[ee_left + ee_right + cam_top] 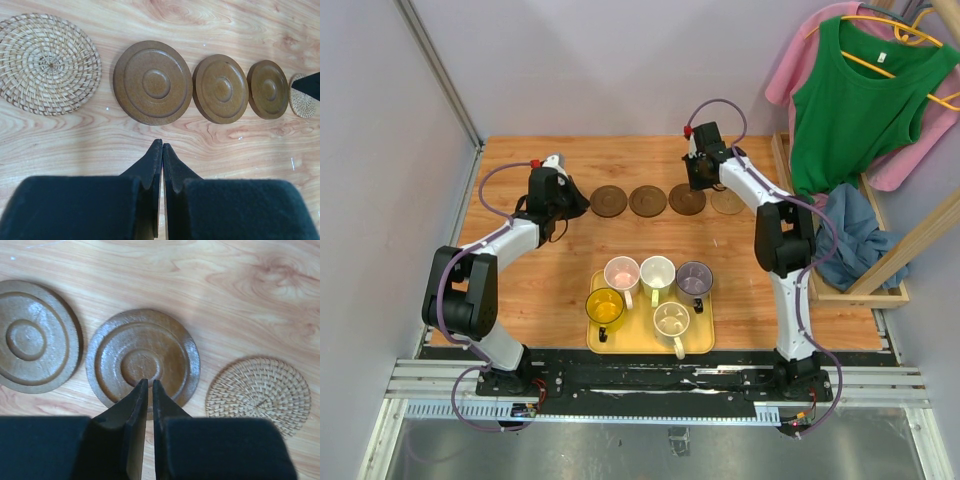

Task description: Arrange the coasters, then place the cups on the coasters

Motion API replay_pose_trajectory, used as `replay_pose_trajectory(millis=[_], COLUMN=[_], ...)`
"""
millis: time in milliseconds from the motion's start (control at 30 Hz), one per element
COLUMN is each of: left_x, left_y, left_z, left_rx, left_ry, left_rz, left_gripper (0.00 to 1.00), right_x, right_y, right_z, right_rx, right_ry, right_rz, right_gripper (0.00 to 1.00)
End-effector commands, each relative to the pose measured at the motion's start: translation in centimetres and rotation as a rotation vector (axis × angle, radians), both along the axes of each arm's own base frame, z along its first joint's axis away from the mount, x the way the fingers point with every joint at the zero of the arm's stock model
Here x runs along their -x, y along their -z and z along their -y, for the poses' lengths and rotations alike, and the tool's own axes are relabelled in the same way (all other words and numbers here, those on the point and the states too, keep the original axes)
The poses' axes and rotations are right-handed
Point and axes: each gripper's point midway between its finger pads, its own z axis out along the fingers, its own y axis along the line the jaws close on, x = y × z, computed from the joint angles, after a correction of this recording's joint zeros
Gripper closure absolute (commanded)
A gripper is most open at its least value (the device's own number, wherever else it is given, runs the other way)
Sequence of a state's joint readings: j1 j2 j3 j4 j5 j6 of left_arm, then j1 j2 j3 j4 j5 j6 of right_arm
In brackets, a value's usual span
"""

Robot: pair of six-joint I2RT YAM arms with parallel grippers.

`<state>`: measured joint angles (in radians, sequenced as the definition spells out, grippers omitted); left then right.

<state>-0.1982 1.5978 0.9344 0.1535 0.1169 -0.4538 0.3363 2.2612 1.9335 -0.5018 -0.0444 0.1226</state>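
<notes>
Five coasters lie in a row at the back of the table: a woven tan coaster point(49, 64), three dark brown coasters point(152, 82) point(220, 88) point(268, 89), and a second woven coaster point(301, 104) at the right end. My left gripper point(162, 145) is shut and empty, just short of the leftmost brown coaster. My right gripper point(147, 382) hangs over the rightmost brown coaster point(142, 357), its fingers almost together with nothing between them. The cups stand on the yellow tray point(640, 342): pink point(621, 272), pale green-white point(657, 272), grey-purple point(694, 277), yellow point(605, 307), cream point(672, 320).
In the top view my left gripper point(572, 206) hides the left woven coaster. A wooden rack point(880, 270) with pink and green clothes point(855, 100) and a blue cloth point(850, 235) stands at the table's right edge. Grey walls close the left and back sides.
</notes>
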Motion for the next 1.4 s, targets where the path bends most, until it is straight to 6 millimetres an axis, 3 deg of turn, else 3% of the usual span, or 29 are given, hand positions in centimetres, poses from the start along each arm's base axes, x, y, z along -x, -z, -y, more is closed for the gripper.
replay_pose_trajectory(millis=[0, 300, 633, 1367], left_x=[-0.3, -0.3, -0.2, 0.0], left_y=[-0.3, -0.1, -0.1, 0.0], left_z=[-0.2, -0.3, -0.3, -0.3], left_rx=[0.007, 0.006, 0.006, 0.005], left_ry=[-0.007, -0.012, -0.01, -0.005], left_rz=[0.024, 0.02, 0.019, 0.013], left_gripper=[0.95, 0.95, 0.95, 0.95], right_x=[-0.2, 0.2, 0.8, 1.4], right_y=[0.6, 2.4, 4.3, 4.4], right_z=[-2.0, -2.7, -1.5, 0.9], right_rx=[-0.006, -0.012, 0.04, 0.089], right_ry=[-0.063, -0.076, -0.044, 0.028], right_rz=[-0.005, -0.047, -0.079, -0.087], right_gripper=[0.9, 0.9, 0.9, 0.91])
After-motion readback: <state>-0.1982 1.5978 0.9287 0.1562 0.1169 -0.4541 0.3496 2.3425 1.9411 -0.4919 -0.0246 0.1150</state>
